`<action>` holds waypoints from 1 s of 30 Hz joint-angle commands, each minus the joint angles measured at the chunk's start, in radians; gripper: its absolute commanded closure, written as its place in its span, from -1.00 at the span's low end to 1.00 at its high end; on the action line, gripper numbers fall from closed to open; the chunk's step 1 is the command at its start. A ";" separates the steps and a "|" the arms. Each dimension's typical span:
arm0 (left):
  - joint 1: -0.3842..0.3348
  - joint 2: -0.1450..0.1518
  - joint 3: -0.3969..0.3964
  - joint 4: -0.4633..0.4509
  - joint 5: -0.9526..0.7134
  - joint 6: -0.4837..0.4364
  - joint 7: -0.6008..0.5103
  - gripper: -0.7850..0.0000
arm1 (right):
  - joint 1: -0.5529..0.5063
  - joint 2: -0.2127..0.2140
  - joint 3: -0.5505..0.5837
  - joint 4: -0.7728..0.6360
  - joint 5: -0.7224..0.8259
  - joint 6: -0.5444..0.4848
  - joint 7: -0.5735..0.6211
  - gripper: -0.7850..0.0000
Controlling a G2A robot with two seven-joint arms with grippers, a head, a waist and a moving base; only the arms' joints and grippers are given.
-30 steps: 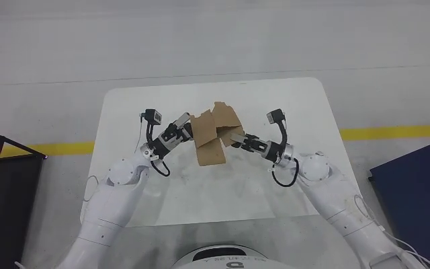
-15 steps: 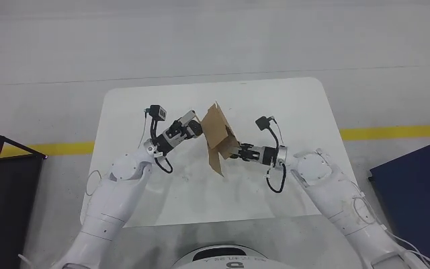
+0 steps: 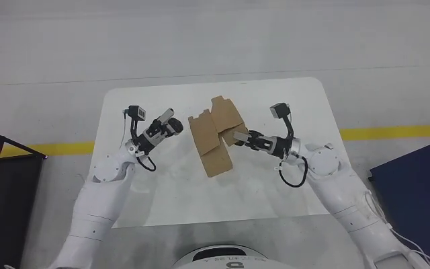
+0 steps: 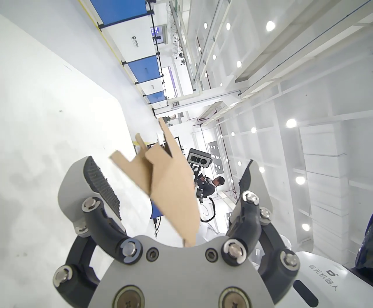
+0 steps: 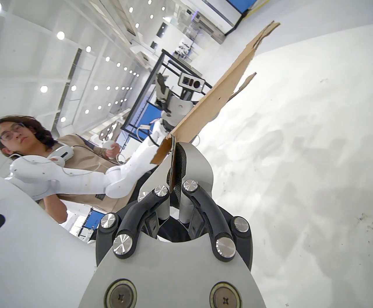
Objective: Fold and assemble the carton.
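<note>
My left gripper (image 3: 176,125) gapes wide, holding nothing, just apart from the carton's 9 o'clock side. The carton, flat brown corrugated board with notched flaps, hangs tilted over the smooth white table's (image 3: 282,101) middle. My right gripper (image 3: 236,138) pinches its 3 o'clock edge.

Round ceiling lamps (image 4: 269,25) lit everything brightly and evenly; the white rounded table (image 3: 282,107) bore faint soft shadows; wrist views bowed straight lines near edges.
</note>
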 commanded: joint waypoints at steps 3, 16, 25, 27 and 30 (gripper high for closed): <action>0.018 0.011 -0.062 0.006 0.031 -0.009 0.022 -1.00 | 0.000 0.001 0.003 0.000 0.006 0.000 0.003 1.00; 0.038 0.006 -0.056 -0.024 -0.069 0.019 0.027 -1.00 | 0.005 -0.004 -0.031 0.001 0.024 -0.019 0.051 1.00; 0.036 -0.004 -0.001 -0.079 -0.298 0.154 -0.105 -1.00 | 0.026 -0.006 -0.058 0.037 0.087 -0.061 0.144 1.00; 0.030 -0.003 0.005 -0.080 -0.294 0.182 -0.122 -1.00 | 0.029 -0.007 -0.065 0.041 0.088 -0.064 0.159 1.00; 0.020 -0.004 0.018 -0.075 -0.309 0.222 -0.147 -1.00 | 0.033 -0.007 -0.070 0.046 0.096 -0.072 0.176 1.00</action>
